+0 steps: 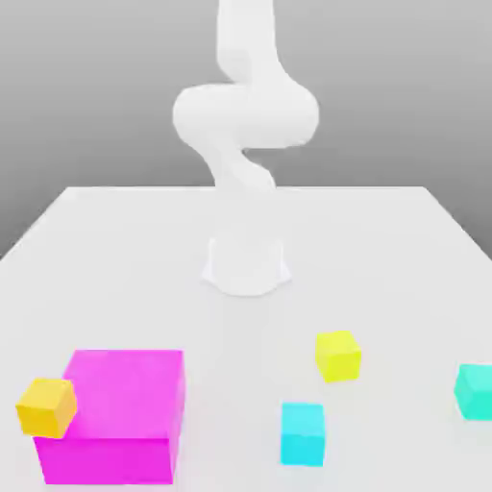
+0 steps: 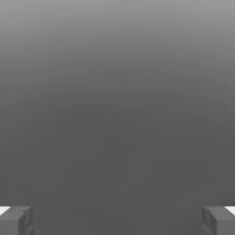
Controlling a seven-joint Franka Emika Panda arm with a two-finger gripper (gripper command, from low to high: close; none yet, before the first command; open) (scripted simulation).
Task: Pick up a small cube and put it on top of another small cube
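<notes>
The small cube [image 1: 337, 355] is plain, matte, bright lemon-yellow, resting on the white table [image 1: 384, 250] toward the exterior view's right, beyond a cyan cube [image 1: 303, 433] and well apart from the magenta block [image 1: 120, 413]. The gripper [image 2: 117, 219] is spread wide, holding nothing.
</notes>
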